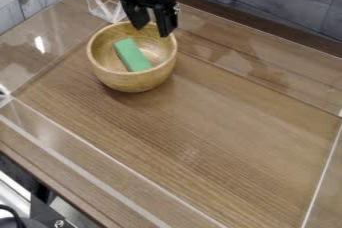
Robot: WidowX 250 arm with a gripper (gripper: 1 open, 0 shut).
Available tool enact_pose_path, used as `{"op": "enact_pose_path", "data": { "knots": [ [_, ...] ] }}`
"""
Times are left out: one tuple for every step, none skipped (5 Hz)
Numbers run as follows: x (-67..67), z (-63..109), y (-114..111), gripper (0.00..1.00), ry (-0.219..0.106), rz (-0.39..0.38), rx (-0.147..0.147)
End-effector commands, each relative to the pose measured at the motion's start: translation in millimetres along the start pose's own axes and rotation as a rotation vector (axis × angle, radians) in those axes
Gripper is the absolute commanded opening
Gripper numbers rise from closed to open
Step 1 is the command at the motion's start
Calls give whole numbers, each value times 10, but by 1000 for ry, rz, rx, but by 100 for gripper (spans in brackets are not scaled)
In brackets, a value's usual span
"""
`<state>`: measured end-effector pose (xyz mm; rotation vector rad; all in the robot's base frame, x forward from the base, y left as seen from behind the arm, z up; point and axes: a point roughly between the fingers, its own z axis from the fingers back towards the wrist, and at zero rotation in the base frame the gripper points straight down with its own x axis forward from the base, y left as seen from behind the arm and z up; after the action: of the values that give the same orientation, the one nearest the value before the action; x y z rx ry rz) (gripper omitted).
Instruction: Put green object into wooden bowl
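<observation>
Green block (131, 56) seen inside wooden bowl (114, 79), bowl's far rim partly hidden by spread dark fingers (150, 20).

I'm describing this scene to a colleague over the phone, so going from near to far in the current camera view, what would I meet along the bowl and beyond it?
Bowl's near rim → green block → tool
</observation>
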<state>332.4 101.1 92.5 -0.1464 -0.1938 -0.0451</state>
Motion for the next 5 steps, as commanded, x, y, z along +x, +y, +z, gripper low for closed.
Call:
{"op": "enact_pose_path", "data": {
  "knots": [
    [78, 217, -13, 100, -67, 25, 38],
    [51, 367, 61, 100, -64, -33, 26],
    [31, 531, 136, 100, -68, -84, 17],
    [55, 588, 183, 100, -63, -73, 18],
    [51, 548, 228, 100, -53, -56, 5]
  ]
}}
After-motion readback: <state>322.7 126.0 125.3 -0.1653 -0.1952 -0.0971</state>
